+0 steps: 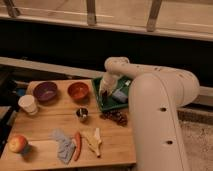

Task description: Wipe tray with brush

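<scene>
The dark green tray [101, 101] sits at the back right of the wooden table, partly hidden by my arm. My gripper [105, 90] points down over the tray's left half, well above its floor. A pale shape at the gripper's tip may be the brush, but I cannot tell for sure. A blue-grey block [120, 94] lies in the tray just right of the gripper. The tray's right side is hidden behind my white arm [155, 100].
An orange bowl [78, 90] and a purple bowl [46, 91] stand left of the tray. On the table there are also a white cup [28, 104], a small metal cup [82, 114], grapes [116, 118], an apple [18, 144], a grey cloth [62, 142], a carrot [77, 145] and a yellow peel [93, 140].
</scene>
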Tool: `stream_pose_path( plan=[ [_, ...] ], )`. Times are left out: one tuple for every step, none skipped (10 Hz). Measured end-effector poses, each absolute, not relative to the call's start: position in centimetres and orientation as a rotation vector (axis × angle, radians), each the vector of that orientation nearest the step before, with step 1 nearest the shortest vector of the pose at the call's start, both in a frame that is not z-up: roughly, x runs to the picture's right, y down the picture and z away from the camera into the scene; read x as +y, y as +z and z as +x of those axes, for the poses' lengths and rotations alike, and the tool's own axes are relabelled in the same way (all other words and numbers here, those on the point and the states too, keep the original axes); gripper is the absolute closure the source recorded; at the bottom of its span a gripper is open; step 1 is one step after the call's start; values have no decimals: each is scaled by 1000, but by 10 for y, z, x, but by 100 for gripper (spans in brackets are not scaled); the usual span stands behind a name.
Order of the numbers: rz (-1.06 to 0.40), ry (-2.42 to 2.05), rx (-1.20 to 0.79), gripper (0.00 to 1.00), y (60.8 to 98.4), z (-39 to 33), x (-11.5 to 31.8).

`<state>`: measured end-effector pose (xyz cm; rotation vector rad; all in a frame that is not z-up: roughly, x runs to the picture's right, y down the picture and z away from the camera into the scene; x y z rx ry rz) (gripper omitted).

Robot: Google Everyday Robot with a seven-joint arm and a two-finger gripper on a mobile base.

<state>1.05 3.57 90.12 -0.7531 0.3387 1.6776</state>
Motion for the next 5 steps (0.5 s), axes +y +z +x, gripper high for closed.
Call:
stream_pose_path(
  plan=[
    [-745,1688,345,100,897,18,37],
    [-732,1708,353,100,894,30,36],
    [-720,1721,356,100,895,36,32],
    [-717,1725,357,100,896,37,30],
    [-718,1733,357,100,901,38,26]
  ],
)
